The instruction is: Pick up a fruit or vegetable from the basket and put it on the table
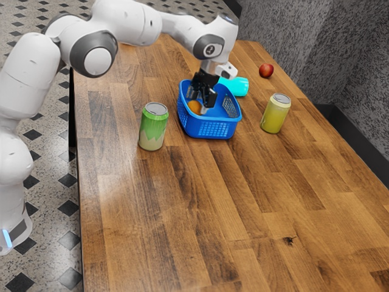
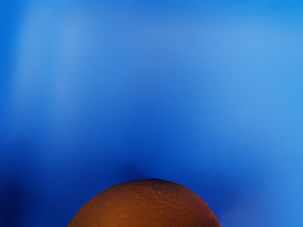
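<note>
Our black claw is down in the blue plastic basket, in the upper middle of the exterior view; the round orange fruit is in there too, right by the claw; we can't tell if the claw has hold of it or not. So we think reaching in is done, or very nearly; what is left is to get a good grip, lift the fruit over the rim, put it down on the brown wooden worktop and let go.
</note>
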Robot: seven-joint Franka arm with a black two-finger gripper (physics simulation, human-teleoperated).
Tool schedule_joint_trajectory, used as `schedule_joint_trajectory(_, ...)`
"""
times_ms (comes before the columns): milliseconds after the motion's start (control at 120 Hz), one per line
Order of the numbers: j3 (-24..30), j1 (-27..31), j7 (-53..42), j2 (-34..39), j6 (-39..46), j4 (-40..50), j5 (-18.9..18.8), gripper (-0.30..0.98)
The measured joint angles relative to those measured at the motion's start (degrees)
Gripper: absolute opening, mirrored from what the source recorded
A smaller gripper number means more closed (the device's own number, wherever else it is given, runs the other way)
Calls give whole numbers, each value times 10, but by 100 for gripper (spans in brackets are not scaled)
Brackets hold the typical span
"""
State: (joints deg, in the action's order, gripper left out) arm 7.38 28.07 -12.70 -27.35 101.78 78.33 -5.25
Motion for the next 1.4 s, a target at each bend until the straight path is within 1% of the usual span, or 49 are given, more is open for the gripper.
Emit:
schedule_joint_trajectory(275,0,-3,9,-16,13,1,0,67)
schedule_joint_trajectory(408,0,-4,12,-17,16,3,0,59)
schedule_joint_trajectory(567,0,-4,15,-15,18,15,0,55)
schedule_joint_trajectory(650,0,-4,16,-9,18,20,0,47)
schedule_joint_trajectory(750,0,-3,18,7,15,20,-1,39)
schedule_joint_trajectory(875,2,-4,20,40,8,18,-1,38)
schedule_joint_trajectory(1000,0,-4,22,101,-9,18,3,35)
schedule_joint_trajectory(1075,-24,-5,24,128,-25,26,6,35)
schedule_joint_trajectory(1192,-75,-4,26,161,-41,71,8,34)
schedule_joint_trajectory(1308,-143,-2,28,202,-48,131,9,34)
schedule_joint_trajectory(1400,-161,7,29,208,-49,149,10,34)
